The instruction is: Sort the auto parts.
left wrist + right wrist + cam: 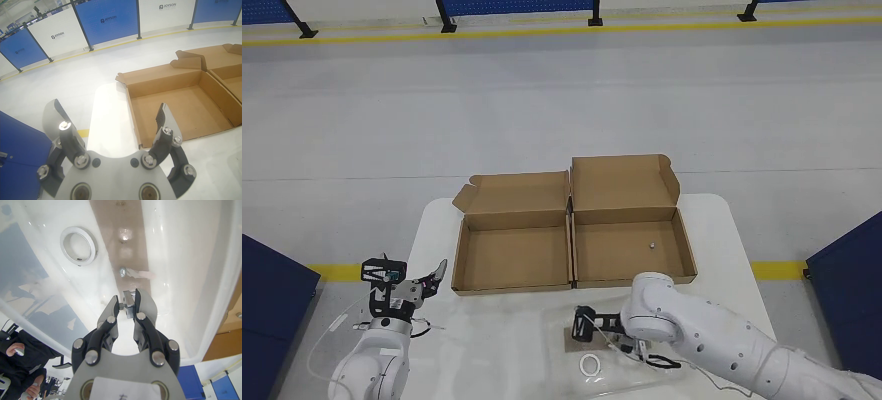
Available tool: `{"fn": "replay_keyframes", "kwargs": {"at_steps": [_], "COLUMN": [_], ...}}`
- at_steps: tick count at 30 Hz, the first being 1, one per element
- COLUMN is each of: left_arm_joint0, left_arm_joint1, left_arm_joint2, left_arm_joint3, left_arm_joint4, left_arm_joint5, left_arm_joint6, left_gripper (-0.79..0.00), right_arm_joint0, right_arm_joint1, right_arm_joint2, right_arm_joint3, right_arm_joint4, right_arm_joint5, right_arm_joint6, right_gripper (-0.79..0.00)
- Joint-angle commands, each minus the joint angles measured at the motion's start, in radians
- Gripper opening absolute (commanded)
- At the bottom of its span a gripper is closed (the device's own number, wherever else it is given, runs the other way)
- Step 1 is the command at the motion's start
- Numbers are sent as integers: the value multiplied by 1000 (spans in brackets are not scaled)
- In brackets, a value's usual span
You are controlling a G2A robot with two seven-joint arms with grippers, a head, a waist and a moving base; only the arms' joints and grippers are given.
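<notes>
Right gripper grips a metal block in the tray; left gripper spread wide. Picking step; next move probably requires lifting clear.

On white perforated partition panels, a dark logo beside one brand word in capitals, over a line of print too small to read. Same mark in dark print on blue perforated partition panels. On a white paper label stuck to a grey metal wrist plate, one dark character, cut off at the edge.
</notes>
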Motion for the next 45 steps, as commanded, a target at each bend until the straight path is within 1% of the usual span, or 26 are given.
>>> {"fn": "replay_keyframes", "kwargs": {"at_steps": [1, 5, 15, 18, 21, 24, 28, 33, 35, 40, 45], "left_arm_joint0": [0, 0, 0, 0, 0, 0, 0, 0, 0, 0, 0], "left_arm_joint1": [0, 0, 0, 0, 0, 0, 0, 0, 0, 0, 0], "left_arm_joint2": [0, 0, 0, 0, 0, 0, 0, 0, 0, 0, 0], "left_arm_joint3": [0, 0, 0, 0, 0, 0, 0, 0, 0, 0, 0], "left_arm_joint4": [0, 0, 0, 0, 0, 0, 0, 0, 0, 0, 0], "left_arm_joint5": [0, 0, 0, 0, 0, 0, 0, 0, 0, 0, 0], "left_arm_joint6": [0, 0, 0, 0, 0, 0, 0, 0, 0, 0, 0], "left_gripper": [0, 0, 0, 0, 0, 0, 0, 0, 0, 0, 0], "right_arm_joint0": [-23, -73, -73, -87, -82, -91, -128, -182, -201, -245, -245], "right_arm_joint1": [21, 57, 57, 54, 58, 71, 96, 127, 138, 164, 164], "right_arm_joint2": [48, 135, 135, 139, 186, 251, 345, 452, 478, 520, 520], "right_arm_joint3": [-21, -63, -63, -27, 17, 53, 91, 121, 119, 118, 118], "right_arm_joint4": [23, 71, 71, 99, 201, 325, 501, 693, 730, 876, 876], "right_arm_joint5": [-7, -21, -21, -19, -15, -41, -102, -203, -215, -244, -244], "right_arm_joint6": [-13, -46, -46, -100, -138, -162, -182, -182, -182, -212, -212], "right_gripper": [-785, -785, -785, -785, -785, -785, -785, -785, -785, -785, -785]}}
